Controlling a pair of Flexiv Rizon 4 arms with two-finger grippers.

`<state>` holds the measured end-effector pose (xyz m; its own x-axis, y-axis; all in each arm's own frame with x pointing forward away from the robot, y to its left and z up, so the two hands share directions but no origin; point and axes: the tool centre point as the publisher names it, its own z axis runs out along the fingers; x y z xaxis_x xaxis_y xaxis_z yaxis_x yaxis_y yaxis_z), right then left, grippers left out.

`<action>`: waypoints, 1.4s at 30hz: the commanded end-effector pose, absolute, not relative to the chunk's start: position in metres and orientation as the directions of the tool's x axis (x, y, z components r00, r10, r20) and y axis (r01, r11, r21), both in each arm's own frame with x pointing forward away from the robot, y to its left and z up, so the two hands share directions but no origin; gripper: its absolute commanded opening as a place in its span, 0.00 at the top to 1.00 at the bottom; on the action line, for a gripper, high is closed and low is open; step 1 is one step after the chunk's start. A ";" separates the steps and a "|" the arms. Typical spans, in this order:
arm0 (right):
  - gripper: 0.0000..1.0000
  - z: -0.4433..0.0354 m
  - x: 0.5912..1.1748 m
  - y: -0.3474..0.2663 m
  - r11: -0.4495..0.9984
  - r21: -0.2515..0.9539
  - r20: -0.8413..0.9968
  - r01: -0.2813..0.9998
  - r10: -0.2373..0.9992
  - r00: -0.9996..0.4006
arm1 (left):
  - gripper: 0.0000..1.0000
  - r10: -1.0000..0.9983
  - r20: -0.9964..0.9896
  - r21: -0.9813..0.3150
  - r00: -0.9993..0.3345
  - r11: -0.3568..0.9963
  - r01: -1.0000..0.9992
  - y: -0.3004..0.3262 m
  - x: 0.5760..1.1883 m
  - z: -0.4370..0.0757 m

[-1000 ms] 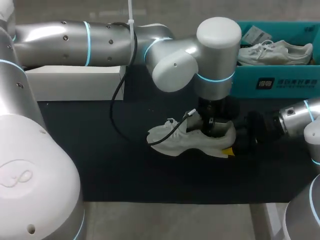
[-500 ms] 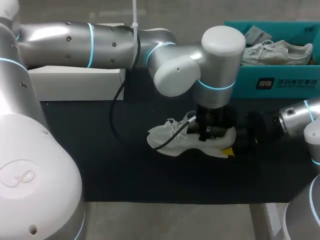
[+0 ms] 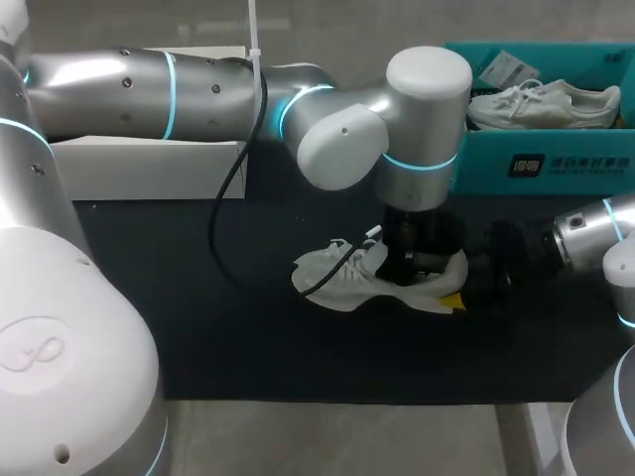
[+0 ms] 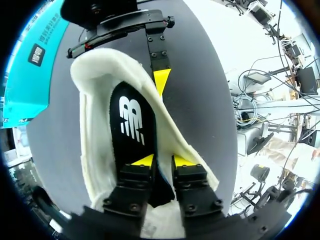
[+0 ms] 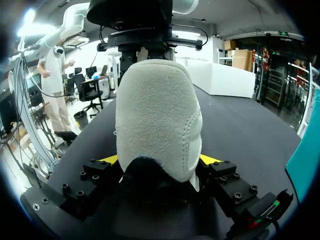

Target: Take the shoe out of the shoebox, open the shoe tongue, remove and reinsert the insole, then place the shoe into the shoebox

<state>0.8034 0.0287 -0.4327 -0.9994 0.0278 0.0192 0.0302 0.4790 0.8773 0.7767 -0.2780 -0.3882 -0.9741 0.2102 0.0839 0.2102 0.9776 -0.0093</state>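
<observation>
Mainly, the risk is the insole (image 4: 131, 117) slipping free or buckling. My left gripper (image 4: 163, 161) can get only a narrow bite on it, deep in the shoe (image 3: 337, 278). If I pull at a poor angle, the edge could catch on the padded collar and fold. It could also drag the whole shoe along. If my right gripper (image 5: 159, 160) loses the heel, the shoe may tip or slide over the table (image 3: 198, 327), and I would have nothing to pull against. A hard pull could also jam my left fingers against the shoe's inner wall.

My left fingers (image 4: 142, 161) stand nearly together, with only a slim gap. They reach down into the shoe's opening. A dark strip of the insole shows between them, but they are opening, not pinched on it. My right fingers (image 5: 209, 160) are spread wide, one on each side of the heel, and clamp it from behind.

The shoe sits on the table in front of the box (image 3: 556, 164), out of it, with its toe pointing to my left. The insole lies inside the shoe.
</observation>
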 end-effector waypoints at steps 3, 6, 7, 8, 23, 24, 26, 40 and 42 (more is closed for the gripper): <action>1.00 -0.435 0.805 0.028 0.482 0.875 0.020 0.032 0.030 -0.999 | 0.69 0.214 0.095 0.005 -0.972 0.976 0.216 -0.283 0.774 -0.393; 1.00 -0.435 0.805 0.028 0.482 0.875 0.020 0.032 0.030 -0.999 | 0.70 0.214 0.104 0.015 -0.971 0.976 0.217 -0.284 0.775 -0.404; 1.00 -0.435 0.805 0.028 0.482 0.875 0.020 0.032 0.030 -0.999 | 0.71 0.214 0.105 0.015 -0.971 0.976 0.217 -0.283 0.777 -0.407; 1.00 -0.435 0.805 0.028 0.482 0.875 0.020 0.032 0.030 -0.999 | 0.72 0.210 0.112 0.011 -0.971 0.977 0.212 -0.283 0.778 -0.411; 1.00 -0.435 0.805 0.028 0.482 0.875 0.020 0.032 0.030 -0.999 | 0.72 0.211 0.122 -0.004 -0.970 0.977 0.212 -0.283 0.795 -0.425; 1.00 -0.435 0.805 0.028 0.482 0.875 0.020 0.032 0.030 -0.999 | 0.72 0.213 0.122 -0.005 -0.969 0.977 0.214 -0.283 0.794 -0.425; 1.00 -0.435 0.805 0.028 0.482 0.875 0.020 0.032 0.030 -0.999 | 0.72 0.216 0.116 -0.002 -0.969 0.976 0.217 -0.284 0.793 -0.428; 1.00 -0.435 0.805 0.028 0.482 0.875 0.020 0.032 0.030 -0.999 | 0.60 0.162 -0.056 0.018 -0.985 0.987 0.161 -0.280 0.807 -0.439; 1.00 -0.435 0.805 0.028 0.482 0.875 0.020 0.032 0.030 -0.999 | 0.59 0.155 -0.086 0.032 -0.984 0.988 0.153 -0.281 0.811 -0.442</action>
